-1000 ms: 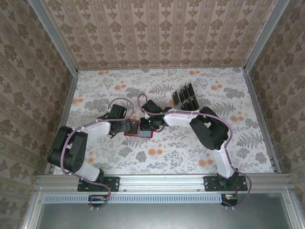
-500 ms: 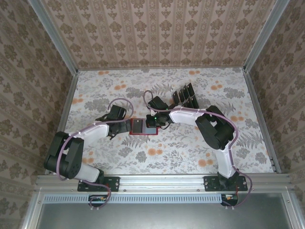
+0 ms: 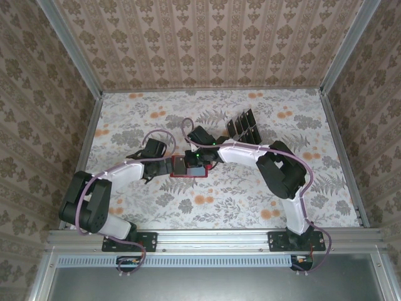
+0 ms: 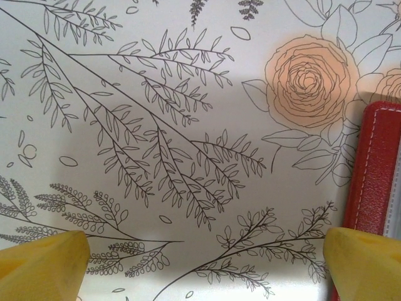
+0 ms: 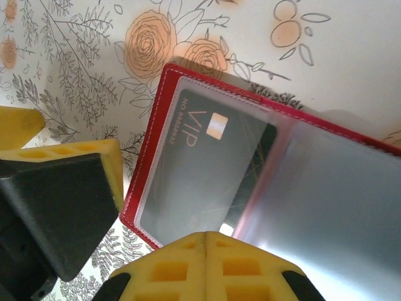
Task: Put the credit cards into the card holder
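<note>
Right gripper [image 5: 205, 254] has its fingers pressed together with nothing between them, over the card holder [image 5: 338, 200], which lies open in the middle of the table [image 3: 125, 125] with one credit card [image 5: 200, 163] tucked in its left pocket. Left gripper [image 4: 200, 263] is spread wide and empty, one fingertip [image 4: 363, 263] at the holder's left edge.

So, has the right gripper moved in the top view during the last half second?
Yes. The right gripper has shifted slightly left, away from the slotted rack.

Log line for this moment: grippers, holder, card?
left gripper open at card holder edge | right gripper shut over it | one credit card in pocket
</note>
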Controlling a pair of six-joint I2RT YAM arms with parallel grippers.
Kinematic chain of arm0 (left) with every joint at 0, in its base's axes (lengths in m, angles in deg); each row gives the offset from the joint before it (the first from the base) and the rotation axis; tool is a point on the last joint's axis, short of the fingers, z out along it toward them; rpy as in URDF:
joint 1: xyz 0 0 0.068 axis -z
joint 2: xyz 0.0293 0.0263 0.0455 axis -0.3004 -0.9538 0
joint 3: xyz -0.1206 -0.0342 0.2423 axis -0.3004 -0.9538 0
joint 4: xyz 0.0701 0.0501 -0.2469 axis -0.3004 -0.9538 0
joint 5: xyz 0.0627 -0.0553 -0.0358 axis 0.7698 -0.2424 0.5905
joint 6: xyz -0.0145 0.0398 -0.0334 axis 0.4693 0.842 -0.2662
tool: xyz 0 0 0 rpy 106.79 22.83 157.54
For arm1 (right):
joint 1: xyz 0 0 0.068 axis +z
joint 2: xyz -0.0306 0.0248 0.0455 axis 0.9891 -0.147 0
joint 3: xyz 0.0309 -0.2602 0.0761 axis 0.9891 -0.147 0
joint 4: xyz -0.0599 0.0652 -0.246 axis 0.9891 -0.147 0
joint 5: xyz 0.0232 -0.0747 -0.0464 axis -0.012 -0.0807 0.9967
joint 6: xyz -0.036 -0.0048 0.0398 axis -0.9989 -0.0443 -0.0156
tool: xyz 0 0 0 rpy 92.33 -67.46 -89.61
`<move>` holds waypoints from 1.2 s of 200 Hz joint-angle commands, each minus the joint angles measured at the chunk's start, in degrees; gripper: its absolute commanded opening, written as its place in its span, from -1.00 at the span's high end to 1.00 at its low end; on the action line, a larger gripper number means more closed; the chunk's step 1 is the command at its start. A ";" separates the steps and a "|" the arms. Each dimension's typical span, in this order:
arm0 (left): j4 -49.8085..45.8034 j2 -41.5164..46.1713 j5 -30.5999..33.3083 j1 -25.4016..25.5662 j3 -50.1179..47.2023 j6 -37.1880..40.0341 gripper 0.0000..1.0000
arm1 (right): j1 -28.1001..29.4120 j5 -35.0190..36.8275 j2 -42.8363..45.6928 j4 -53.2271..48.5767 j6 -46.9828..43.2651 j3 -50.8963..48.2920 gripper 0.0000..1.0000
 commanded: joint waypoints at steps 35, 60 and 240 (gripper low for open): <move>0.74 -1.62 -0.06 0.50 -0.75 -0.28 -0.97 | 0.34 0.54 -2.69 -0.60 1.21 0.36 0.94; 1.05 -1.88 -0.17 0.47 -1.12 -0.32 -0.97 | 0.33 0.35 -3.63 -0.65 1.29 0.76 0.94; 1.69 -3.36 0.01 3.39 -2.79 -2.57 -0.96 | 0.37 -6.27 -6.48 4.90 5.42 1.88 0.95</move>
